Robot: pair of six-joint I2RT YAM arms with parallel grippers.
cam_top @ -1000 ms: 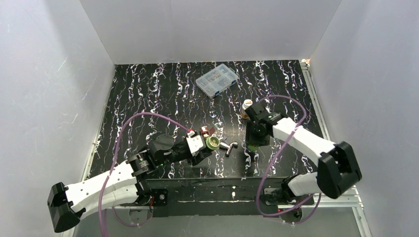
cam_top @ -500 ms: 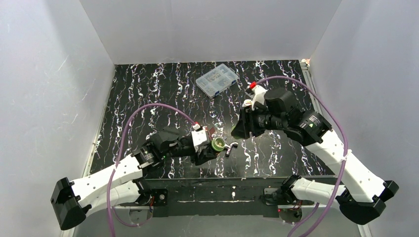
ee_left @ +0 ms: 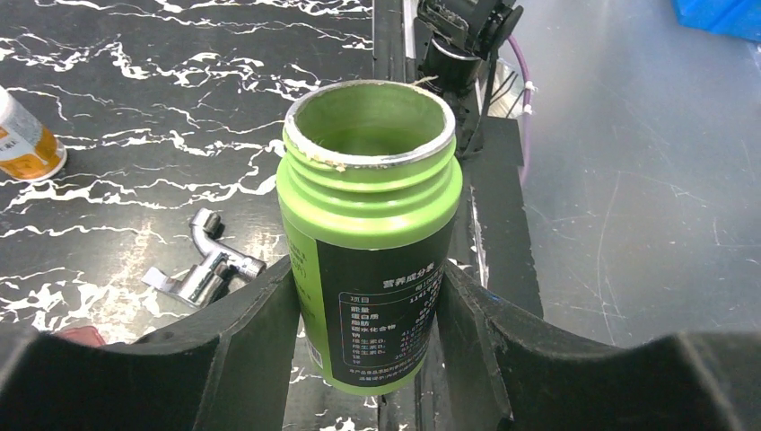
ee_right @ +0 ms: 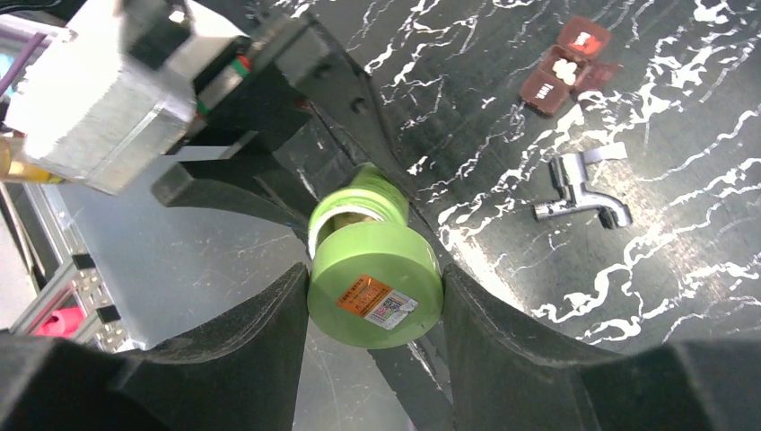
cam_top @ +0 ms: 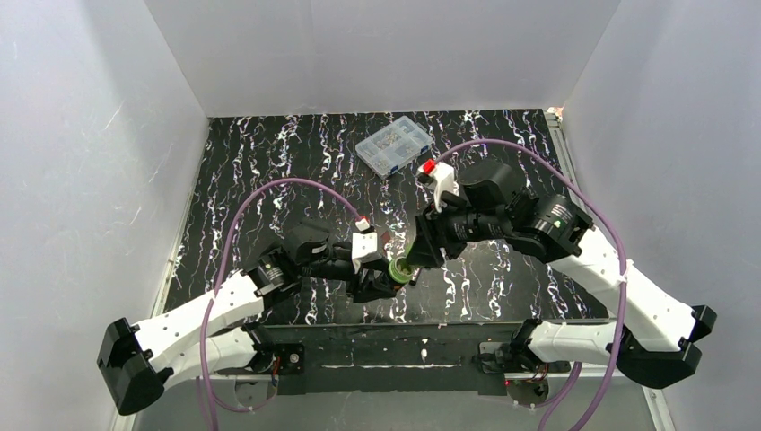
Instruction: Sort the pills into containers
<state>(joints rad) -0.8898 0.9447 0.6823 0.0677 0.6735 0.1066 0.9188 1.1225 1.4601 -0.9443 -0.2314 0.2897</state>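
We are looking down on a black, white-veined worktop (cam_top: pixel 269 171) where two white robot arms are meeting near the front edge. The left gripper (ee_left: pixel 368 296) is pinching a bright green round bottle with a dark label (ee_left: pixel 372 197) by its body. The black fingers (ee_left: pixel 260 332) are pressing on either side. The bottle's mouth is uncovered, and we are seeing no pills inside it.

The right gripper (ee_right: pixel 375 287) is clamping the matching bright green round cap (ee_right: pixel 359 251) between its fingers (ee_right: pixel 269 341). In the right wrist view the cap is sitting right by the bottle's mouth. We cannot tell whether the two are touching. Both are hanging above the worktop's near edge.

A small amber bottle with a white cap (ee_left: pixel 27 139) is resting on the worktop, well apart from the green bottle. A shiny metal tap fitting (ee_right: pixel 583 202) is lying near the grippers. Beyond it, an open brown pill case (ee_right: pixel 565 67) is showing a few white pills (ee_right: pixel 564 70). A clear plastic compartment box (cam_top: pixel 393 145) is sitting toward the back.
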